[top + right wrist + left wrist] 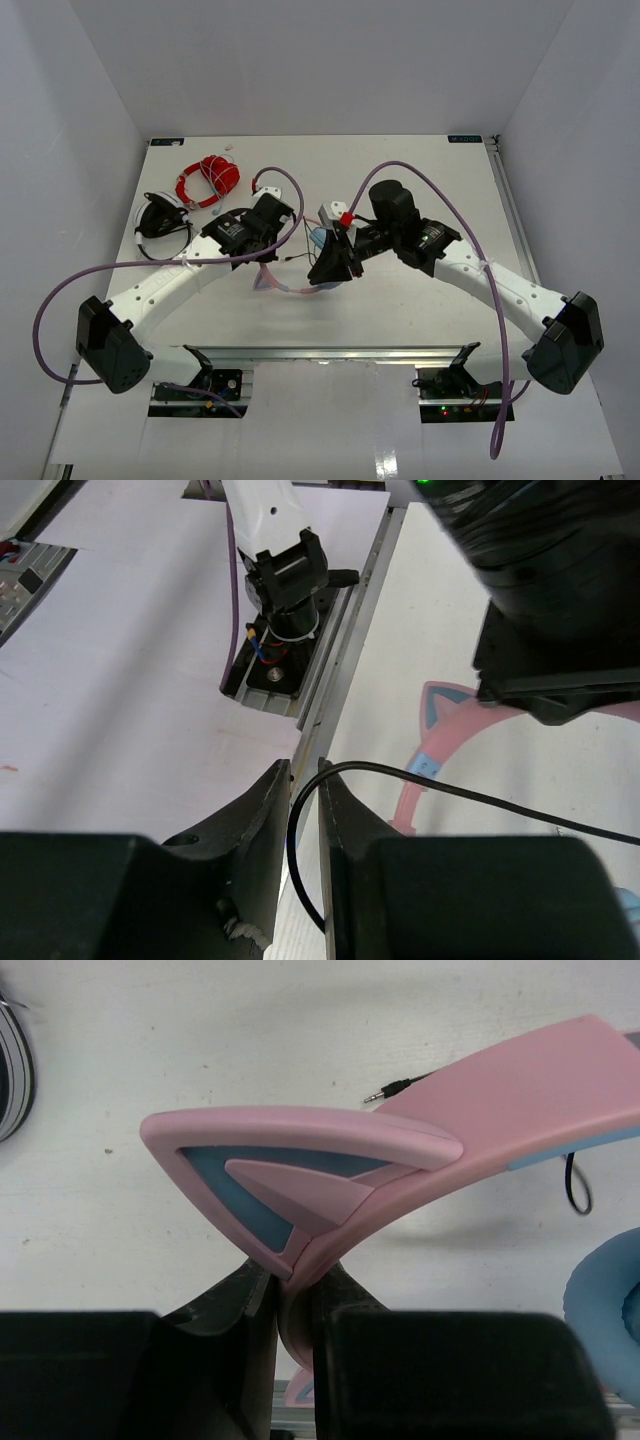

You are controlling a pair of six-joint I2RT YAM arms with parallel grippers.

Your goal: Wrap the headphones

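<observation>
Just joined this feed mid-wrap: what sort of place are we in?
Probably a lab robot test cell: a white tabletop boxed in by plain white panel walls, a white left arm and right arm mounted on an aluminium rail, with pink cat-ear headphones as props.

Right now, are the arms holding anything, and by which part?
Yes. The left tool clamps the headphones by the headband, beside a cat ear. The right tool isn't gripping their cable yet; it runs between the part-open fingers.

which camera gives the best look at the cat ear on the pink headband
Left wrist: the cat ear fills the frame, right above the left gripper pinching the headband. Right wrist shows a small, distant ear; top external shows no ear clearly.
</observation>
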